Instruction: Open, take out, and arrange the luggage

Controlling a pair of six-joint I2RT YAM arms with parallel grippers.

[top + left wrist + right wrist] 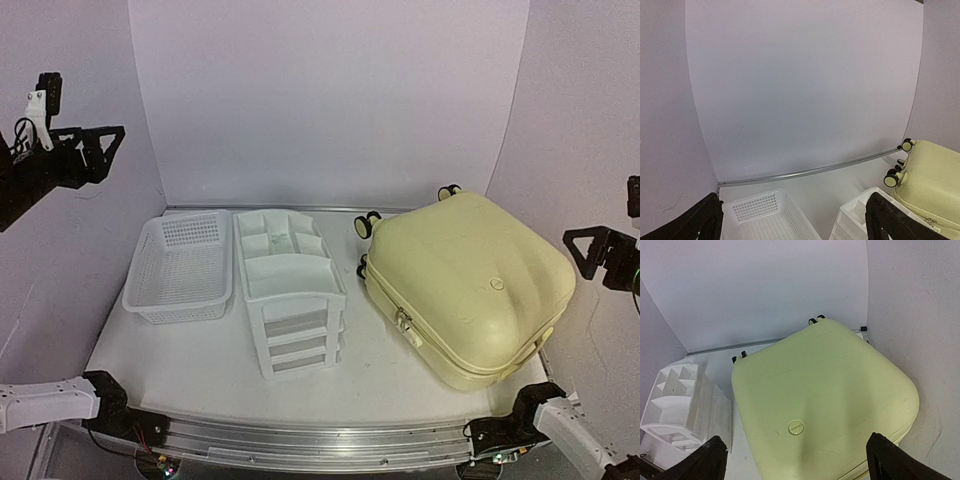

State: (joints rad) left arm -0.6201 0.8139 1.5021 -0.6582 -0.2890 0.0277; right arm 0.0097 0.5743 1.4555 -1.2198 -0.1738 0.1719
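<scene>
Top external view: the large pale-yellow hard-shell suitcase [465,285] lies flat on the right of the white table [200,370], closed, wheels toward the back wall, near the white plastic drawer unit [290,290]. The left gripper [795,197] and right gripper [796,439] both hang spread wide, empty and clear of it. I'd reckon the shell stiff, smooth and bulky, so the small zipper pull [403,320] on its near-left seam looks the place to pinch.

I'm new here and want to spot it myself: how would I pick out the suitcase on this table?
Look at the white table, right side. The luggage lies flat there, closed, beside the white drawer unit. It is the only pale-yellow thing, rounded, with small black wheels at its far end.
</scene>
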